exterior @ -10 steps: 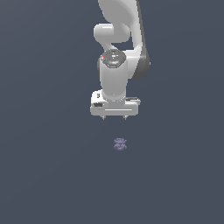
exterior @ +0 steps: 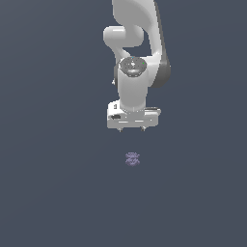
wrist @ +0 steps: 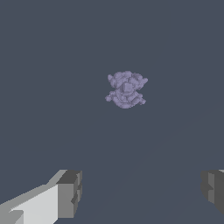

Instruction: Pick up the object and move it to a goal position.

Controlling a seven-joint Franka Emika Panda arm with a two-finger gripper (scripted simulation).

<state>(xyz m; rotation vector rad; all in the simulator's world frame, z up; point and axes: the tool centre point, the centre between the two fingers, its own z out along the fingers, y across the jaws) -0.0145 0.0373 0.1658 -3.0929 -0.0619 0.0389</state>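
One small, lumpy purple-lavender object [exterior: 132, 158] with darker mottling lies alone on the flat dark slate-grey surface [exterior: 53, 193], and that is all I have to work with. From the exterior view I see my white Panda arm [exterior: 137, 58] coming down from the top of the frame, its wrist pointing straight at the floor. The white gripper [exterior: 132, 129] hangs above the object and is clear of it, with a band of bare surface visible between the fingertips and the lump. In that view the object sits almost directly beneath the gripper's body, roughly centred under it.

On the wrist view I can see the two grey-tipped fingers [wrist: 69, 193] at opposite edges of the picture, spread wide apart with nothing between them but grey floor. The object [wrist: 126, 89] appears in the open space ahead of the fingers, not between them, and it is much narrower than the gap. Its surface looks knobbly, with lighter and darker patches. I see no contact between it and either finger; it rests on the floor by itself.
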